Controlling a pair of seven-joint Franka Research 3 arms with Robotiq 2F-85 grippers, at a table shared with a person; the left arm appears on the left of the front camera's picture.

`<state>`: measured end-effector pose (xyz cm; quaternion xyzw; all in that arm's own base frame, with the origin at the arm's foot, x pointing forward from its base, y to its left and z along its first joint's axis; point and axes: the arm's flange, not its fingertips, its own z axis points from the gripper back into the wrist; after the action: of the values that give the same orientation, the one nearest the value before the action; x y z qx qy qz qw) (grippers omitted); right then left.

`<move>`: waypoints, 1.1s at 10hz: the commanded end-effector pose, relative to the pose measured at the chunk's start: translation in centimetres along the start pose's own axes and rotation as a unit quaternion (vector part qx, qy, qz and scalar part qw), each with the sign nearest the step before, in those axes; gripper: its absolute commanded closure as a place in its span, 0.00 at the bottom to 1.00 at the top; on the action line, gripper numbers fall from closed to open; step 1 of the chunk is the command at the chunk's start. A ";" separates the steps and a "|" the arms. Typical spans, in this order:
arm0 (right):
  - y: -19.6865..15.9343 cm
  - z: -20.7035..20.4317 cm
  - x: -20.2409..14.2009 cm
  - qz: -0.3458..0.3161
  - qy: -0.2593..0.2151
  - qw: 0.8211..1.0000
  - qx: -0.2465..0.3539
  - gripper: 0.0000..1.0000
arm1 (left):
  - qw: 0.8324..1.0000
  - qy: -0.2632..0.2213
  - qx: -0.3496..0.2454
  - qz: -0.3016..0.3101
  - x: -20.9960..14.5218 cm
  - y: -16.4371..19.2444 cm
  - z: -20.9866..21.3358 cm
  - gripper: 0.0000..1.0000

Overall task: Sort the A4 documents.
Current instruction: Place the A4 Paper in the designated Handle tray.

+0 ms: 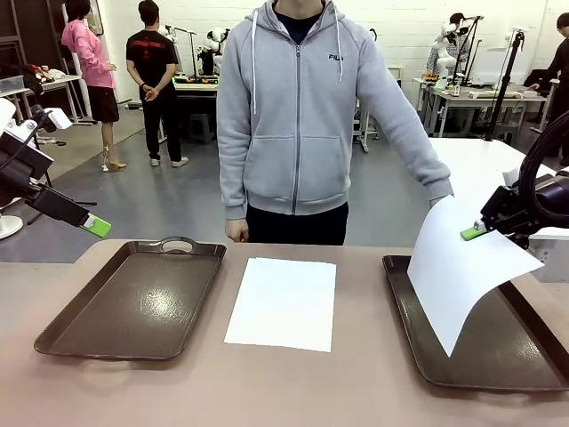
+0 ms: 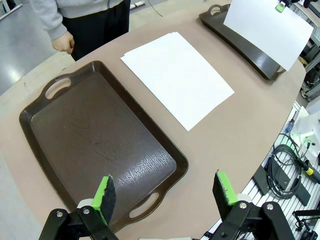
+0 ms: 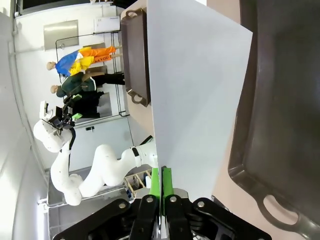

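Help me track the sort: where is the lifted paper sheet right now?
In the front view the lifted sheet hangs on the robot's right side, pinched by the right gripper above the right brown tray.

— Where is the front camera?
— On the robot's side of the counter (image 1: 356, 391). It looks across at the person (image 1: 293, 116) on the far side.
— And the left wrist camera?
— Up high. It looks down past the left gripper (image 2: 165, 182) at the left tray (image 2: 100, 145).
— The right wrist one?
— It is turned sideways, very near the lifted sheet (image 3: 200, 100), with the right tray (image 3: 280, 100) beside it.
— What do all three see?
— That sheet and both trays.
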<state>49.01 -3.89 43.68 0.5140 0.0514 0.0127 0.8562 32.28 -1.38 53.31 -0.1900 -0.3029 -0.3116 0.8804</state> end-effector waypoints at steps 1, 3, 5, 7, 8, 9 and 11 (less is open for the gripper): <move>-0.8 0.3 0.5 0.026 0.027 0.999 -0.004 0.99 | 1.000 -0.001 -0.003 0.001 0.0 0.0 0.0 0.00; -2.0 -0.4 1.0 0.048 0.033 0.998 0.013 0.99 | 1.000 -0.001 -0.003 0.001 0.0 0.0 0.0 0.00; -3.7 -0.9 1.6 0.063 0.005 0.998 0.020 0.99 | 1.000 -0.001 -0.003 0.001 0.0 0.0 0.0 0.00; -5.2 -1.0 2.1 0.070 -0.026 0.997 0.033 0.99 | 1.000 -0.001 -0.003 0.001 0.0 0.0 0.0 0.00; -6.2 -0.9 2.4 0.073 -0.044 0.995 0.042 0.99 | 1.000 -0.001 -0.003 0.001 0.0 0.0 0.0 0.00; -6.8 -0.8 2.5 0.073 -0.056 0.995 0.046 0.99 | 1.000 -0.001 -0.003 0.001 0.0 0.0 0.0 0.00; -7.7 -0.6 2.4 0.067 -0.060 0.995 0.045 0.99 | 1.000 -0.001 -0.003 0.001 0.0 0.0 0.0 0.00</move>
<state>51.29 -6.77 36.91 0.5505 -0.0226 0.0364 0.8337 32.28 -1.38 53.31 -0.1900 -0.3029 -0.3116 0.8804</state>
